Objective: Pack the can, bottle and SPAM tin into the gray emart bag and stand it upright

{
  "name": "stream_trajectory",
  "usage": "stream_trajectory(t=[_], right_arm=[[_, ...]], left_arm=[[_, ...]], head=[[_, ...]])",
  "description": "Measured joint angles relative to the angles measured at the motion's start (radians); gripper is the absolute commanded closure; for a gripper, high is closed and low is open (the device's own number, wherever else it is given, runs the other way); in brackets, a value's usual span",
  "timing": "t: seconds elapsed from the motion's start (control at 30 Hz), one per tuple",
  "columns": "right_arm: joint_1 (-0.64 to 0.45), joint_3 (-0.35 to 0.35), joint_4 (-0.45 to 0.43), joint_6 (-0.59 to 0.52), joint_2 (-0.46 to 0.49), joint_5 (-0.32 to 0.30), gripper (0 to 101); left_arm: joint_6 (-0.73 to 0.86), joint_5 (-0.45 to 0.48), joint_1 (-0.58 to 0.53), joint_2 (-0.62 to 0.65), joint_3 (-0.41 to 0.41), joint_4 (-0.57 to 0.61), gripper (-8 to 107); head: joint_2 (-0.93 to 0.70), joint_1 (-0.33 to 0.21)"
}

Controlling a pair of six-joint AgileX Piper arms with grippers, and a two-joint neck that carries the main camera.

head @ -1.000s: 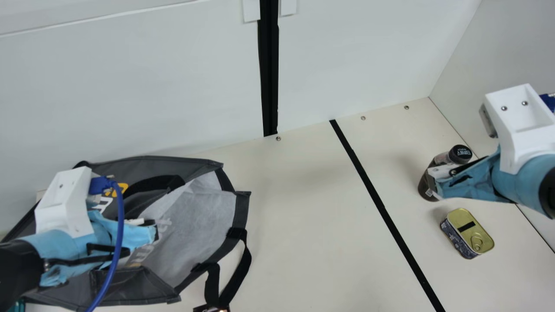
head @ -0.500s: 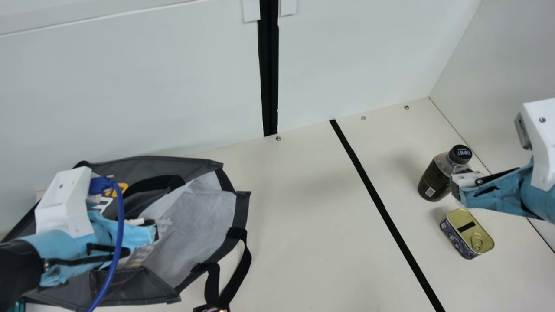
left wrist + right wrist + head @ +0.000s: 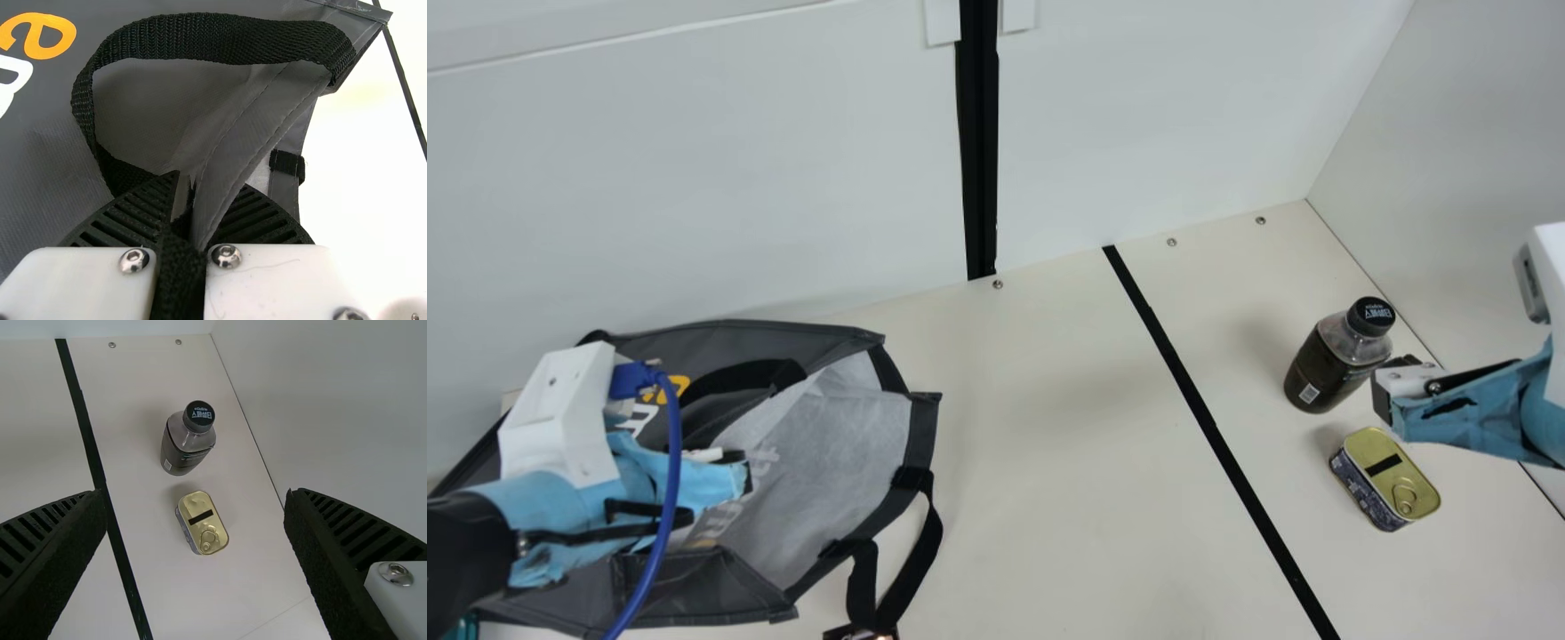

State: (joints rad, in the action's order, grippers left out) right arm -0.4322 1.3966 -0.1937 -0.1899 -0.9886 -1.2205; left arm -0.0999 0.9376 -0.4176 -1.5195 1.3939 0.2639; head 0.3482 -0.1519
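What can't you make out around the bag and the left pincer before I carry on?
- Deep inside of the gray bag: main view, hidden by its dark side and the left pincer.
- Small dark object: main view, cut off by the bottom edge.
- Teal object: main view, hidden partly by the bag, cut by the bottom edge.

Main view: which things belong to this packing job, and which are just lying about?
For the job:
- gray bag
- bottle
- SPAM tin

Apparently not:
- black strip along the table
- teal thing at the near-left edge, too cut off to identify
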Motion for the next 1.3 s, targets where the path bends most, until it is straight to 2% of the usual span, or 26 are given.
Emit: stream_trajectory(t=[0.3,0.7,1.3], right_arm=[[0.006,0.013,0.002,0.004,-0.019,0.002,6],[0.005,0.079,0.002,0.007,-0.095,0.0,6],[-0.055,0.182,0.08,-0.009,-0.246,0.001,6]], left_arm=[[0.0,0.0,0.0,0.0,0.0,0.0,107],[0.0,0.0,0.0,0.0,0.0,0.0,107],[0.0,0.0,0.0,0.0,0.0,0.0,107]], head=[[0.0,0.0],[0.0,0.0],[0.0,0.0]])
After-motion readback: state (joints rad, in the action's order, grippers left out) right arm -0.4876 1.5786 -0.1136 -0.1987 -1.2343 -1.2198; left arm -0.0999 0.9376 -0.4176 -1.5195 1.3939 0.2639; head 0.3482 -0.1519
